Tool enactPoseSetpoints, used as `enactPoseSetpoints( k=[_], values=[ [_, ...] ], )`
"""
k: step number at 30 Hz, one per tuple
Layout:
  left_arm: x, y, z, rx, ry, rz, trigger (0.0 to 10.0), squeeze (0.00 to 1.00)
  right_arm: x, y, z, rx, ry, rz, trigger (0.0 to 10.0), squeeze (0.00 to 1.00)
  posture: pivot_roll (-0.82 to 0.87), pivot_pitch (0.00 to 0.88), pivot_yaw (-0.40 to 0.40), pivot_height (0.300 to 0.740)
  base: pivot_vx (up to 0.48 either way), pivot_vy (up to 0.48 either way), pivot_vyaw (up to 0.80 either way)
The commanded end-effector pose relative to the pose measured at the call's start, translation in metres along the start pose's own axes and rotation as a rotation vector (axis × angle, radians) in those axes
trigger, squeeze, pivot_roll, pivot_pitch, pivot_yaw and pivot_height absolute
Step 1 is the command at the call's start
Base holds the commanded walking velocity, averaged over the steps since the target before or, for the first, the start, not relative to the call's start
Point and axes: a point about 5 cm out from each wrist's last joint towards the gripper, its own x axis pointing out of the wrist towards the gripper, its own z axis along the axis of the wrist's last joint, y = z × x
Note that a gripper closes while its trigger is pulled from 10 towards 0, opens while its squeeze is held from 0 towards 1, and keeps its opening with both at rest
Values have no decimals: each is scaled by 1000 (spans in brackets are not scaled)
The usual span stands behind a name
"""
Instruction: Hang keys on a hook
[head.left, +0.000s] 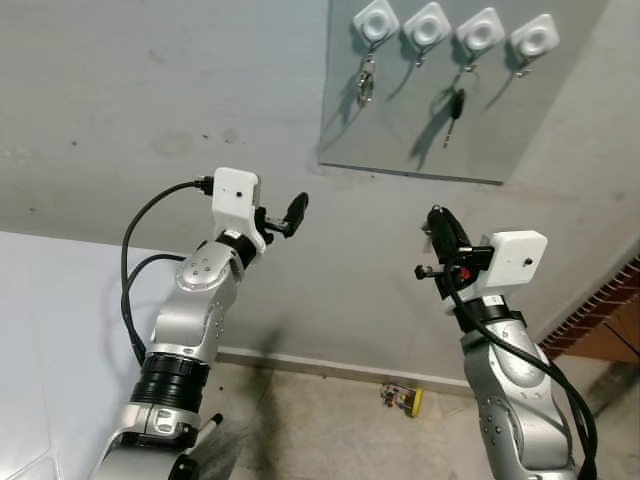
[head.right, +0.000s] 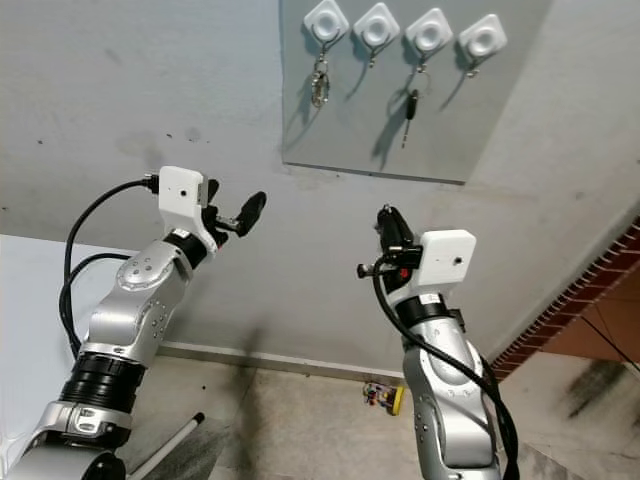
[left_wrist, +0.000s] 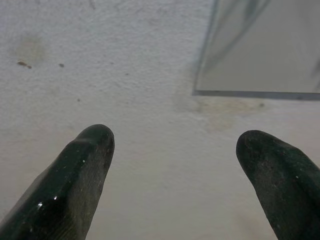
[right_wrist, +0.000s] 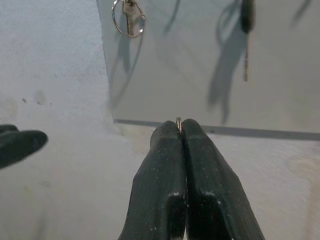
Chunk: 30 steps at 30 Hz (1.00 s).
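Observation:
A grey panel (head.left: 400, 130) on the wall carries a row of white hooks (head.left: 428, 27). A silver key on a ring (head.left: 367, 80) hangs from the leftmost hook, and a black-headed key (head.left: 455, 105) hangs from the third. My right gripper (head.left: 436, 220) is raised below the panel, shut on a thin metal key ring (right_wrist: 178, 121) that peeks out at its tips (right_wrist: 180, 127). Whatever else is on the ring is hidden by the fingers. My left gripper (head.left: 285, 218) is held up to the left of the panel's lower corner, open and empty (left_wrist: 175, 150).
On the floor by the wall's foot lies a small yellow and red object (head.left: 402, 398). A brick wall (head.left: 600, 320) stands at the right. A white surface (head.left: 50, 330) is at the left, and a white rod (head.left: 205, 428) lies on the floor beneath my left arm.

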Motion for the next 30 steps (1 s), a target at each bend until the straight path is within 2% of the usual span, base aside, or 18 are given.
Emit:
enactPoseSetpoints(
  k=[1,4,5,15,22,30],
  values=[
    [0,-5,7,23,-31,-10,10000,0,-2,-3,5,-8,-14,-5,10000,0,-38,61,-16,740,0,0,0],
    [0,-5,7,11,-40,-4,10000,0,-2,-3,4,-9,-13,-6,10000,0,-39,62,-16,740,0,0,0],
    [-1,-5,9,4,-72,-3,10000,0,-2,-3,4,-10,-11,-5,10000,0,-39,62,-16,740,0,0,0],
    [-2,-8,14,9,-85,-22,10000,0,-3,-3,4,-12,-7,-3,10000,0,-37,61,-19,740,0,0,0],
    [0,-14,24,23,-111,-76,10000,0,1,-3,8,-19,-22,11,10000,0,-37,61,-19,740,0,0,0],
    [3,-30,41,57,-152,-179,10000,0,10,-5,16,-45,-47,48,10000,0,-38,57,-19,740,0,0,0]
  ],
)
